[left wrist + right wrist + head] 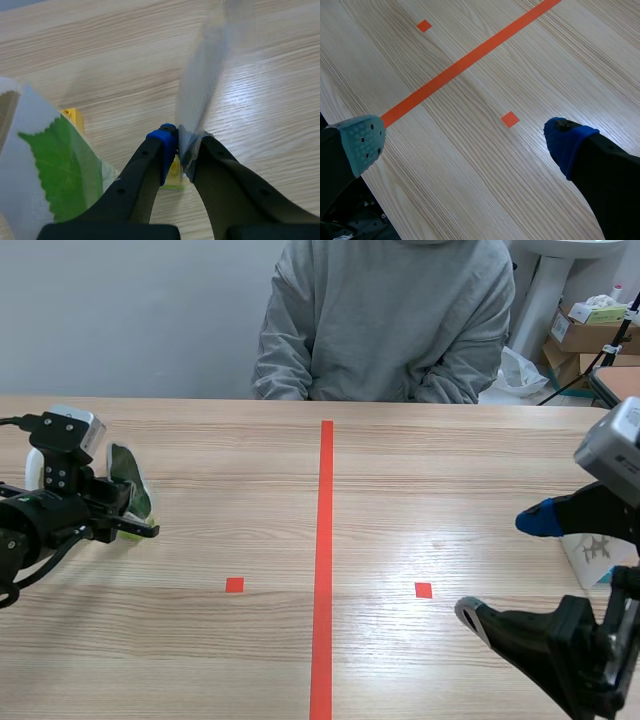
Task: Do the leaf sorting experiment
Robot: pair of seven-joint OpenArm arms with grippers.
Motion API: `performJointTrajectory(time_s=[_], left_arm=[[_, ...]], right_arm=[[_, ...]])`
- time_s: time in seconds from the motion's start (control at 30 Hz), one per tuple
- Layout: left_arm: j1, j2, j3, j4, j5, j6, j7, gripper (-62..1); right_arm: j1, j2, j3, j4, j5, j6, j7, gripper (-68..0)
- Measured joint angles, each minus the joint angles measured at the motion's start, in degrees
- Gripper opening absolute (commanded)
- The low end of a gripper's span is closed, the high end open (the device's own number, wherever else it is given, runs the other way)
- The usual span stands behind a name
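Showing in scene view only: person (385, 320).
Left gripper (182, 147): clamped on clear sheet (202, 80), beside leaf (60, 165).
Right gripper (465, 140): gaped wide over table (470, 190).

Black arms (35, 525), thick black gripper fingers (615, 185), blue pad (564, 140), grey-green dotted pad (362, 142), silver-white wrist cameras (68, 430).

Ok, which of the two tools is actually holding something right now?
The left tool: it is shut on a clear laminated sheet that stands edge-on between its pads. The right tool stands open and empty.
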Motion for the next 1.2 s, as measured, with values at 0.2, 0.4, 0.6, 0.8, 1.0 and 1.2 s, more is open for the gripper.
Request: performJointTrajectory(time_s=[0.2, 0.4, 0.6, 0.8, 1.0, 1.2], left_arm=[[0.02, 0.02, 0.11, -2.10, 0.02, -0.04, -1.31, -56.6], [0.02, 0.00, 0.11, -2.38, 0.07, -0.04, -2.25, -46.8], [0.02, 0.00, 0.11, -2.38, 0.17, -0.04, -2.91, -31.2], [0.02, 0.00, 0.11, -2.38, -0.37, -0.04, -2.99, -22.6], [0.02, 0.00, 0.11, -2.38, -1.81, -0.04, -3.21, -18.7], [0.04, 0.00, 0.11, -0.63, -5.22, -0.09, -0.44, -9.6]], right_arm=[[0.00, 0.00, 0.00, 0.00, 0.00, 0.02, 0.00, 0.4], [0.00, 0.00, 0.00, 0.00, 0.00, 0.02, 0.00, 0.4], [0.00, 0.00, 0.00, 0.00, 0.00, 0.02, 0.02, 0.4], [0.00, 0.00, 0.00, 0.00, 0.00, 0.02, 0.02, 0.4], [0.00, 0.00, 0.00, 0.00, 0.00, 0.02, 0.02, 0.4], [0.00, 0.00, 0.00, 0.00, -0.50, 0.02, 0.02, 0.4]])
